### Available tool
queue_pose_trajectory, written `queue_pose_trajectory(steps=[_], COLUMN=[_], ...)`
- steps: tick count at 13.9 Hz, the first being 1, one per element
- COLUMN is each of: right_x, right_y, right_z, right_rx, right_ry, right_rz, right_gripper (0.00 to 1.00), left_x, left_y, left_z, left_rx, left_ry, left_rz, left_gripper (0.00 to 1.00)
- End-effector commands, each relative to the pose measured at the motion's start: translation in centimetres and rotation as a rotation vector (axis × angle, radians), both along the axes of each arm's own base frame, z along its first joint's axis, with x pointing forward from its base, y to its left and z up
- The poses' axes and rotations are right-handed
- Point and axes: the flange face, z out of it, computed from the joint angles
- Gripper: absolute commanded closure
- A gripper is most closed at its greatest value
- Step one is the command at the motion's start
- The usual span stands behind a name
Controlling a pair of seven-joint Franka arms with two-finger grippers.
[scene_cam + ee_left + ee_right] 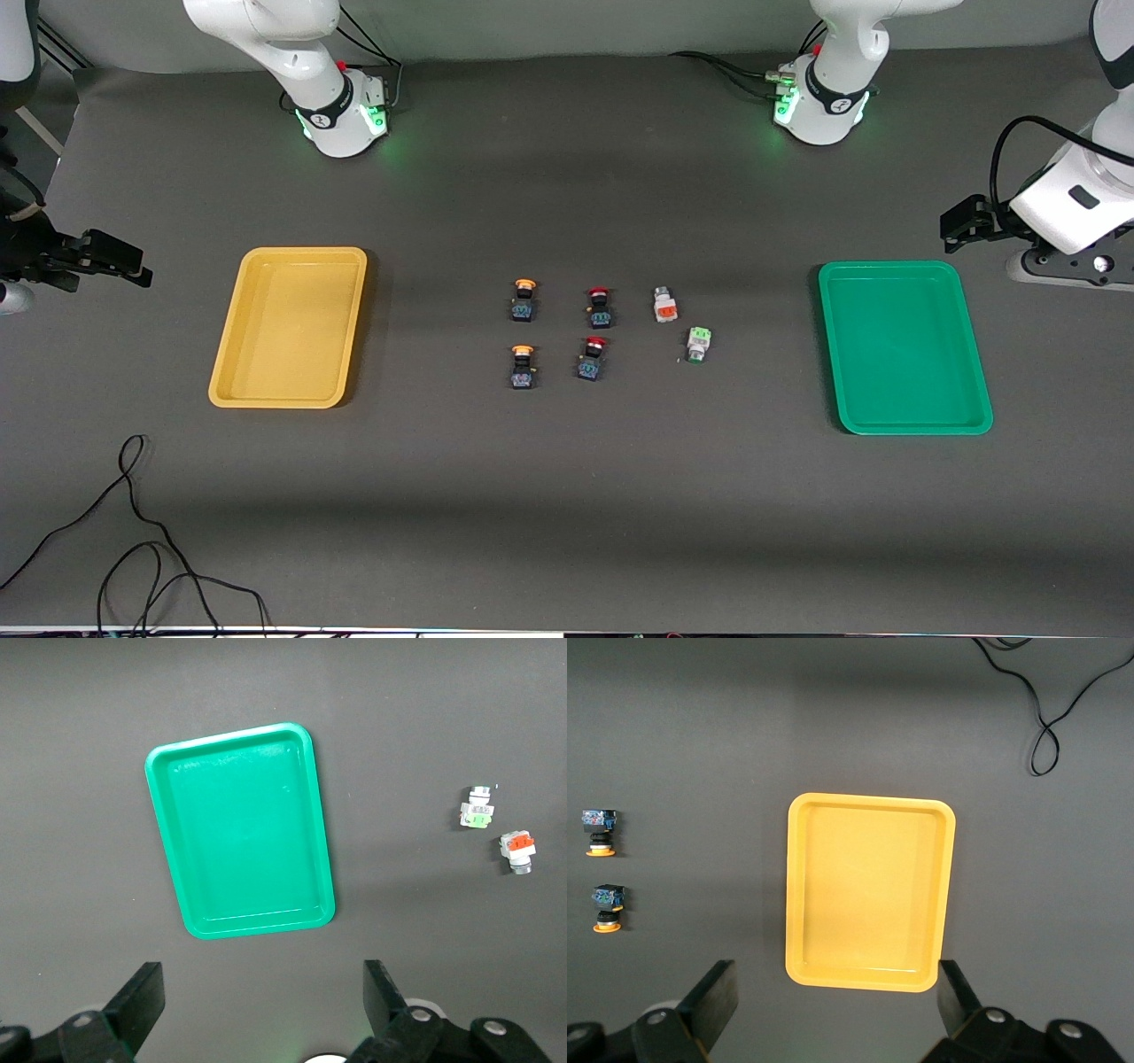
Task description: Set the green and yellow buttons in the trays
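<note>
Two yellow-capped buttons point(524, 299) point(522, 365) lie mid-table, also seen in the right wrist view point(601, 833) point(608, 908). The green-faced button point(698, 343) point(477, 808) lies toward the green tray point(904, 346) point(239, 828). The yellow tray point(288, 326) point(868, 890) sits toward the right arm's end. Both trays hold nothing. My left gripper point(970, 217) point(263, 992) hangs open in the air at the left arm's end, beside the green tray. My right gripper point(106, 261) point(837, 997) hangs open at the other end, beside the yellow tray. Neither holds anything.
Two red-capped black buttons point(600, 306) point(592, 357) lie beside the yellow-capped ones. An orange-faced whitish button point(664, 304) point(517, 850) lies by the green one. A black cable point(133, 532) point(1050, 726) loops on the table near the front camera, at the right arm's end.
</note>
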Motion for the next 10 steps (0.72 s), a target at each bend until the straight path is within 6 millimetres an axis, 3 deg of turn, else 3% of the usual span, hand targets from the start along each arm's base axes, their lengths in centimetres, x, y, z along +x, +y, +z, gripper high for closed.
queue_pose_trajectory(steps=[1, 10], right_x=[0.16, -0.17], right_y=[-0.09, 0.55], right_z=[0.27, 0.22], right_rx=[-0.004, -0.003], right_ry=[-0.003, 0.001], right_rz=[0.003, 0.009], right_gripper=[0.00, 0.00], left_x=[-0.07, -0.01], left_y=[0.14, 0.87], left_z=[0.33, -0.32], left_rx=[-0.014, -0.033], left_ry=[0.011, 0.034], left_rz=[-0.012, 0.006], left_gripper=[0.00, 0.01])
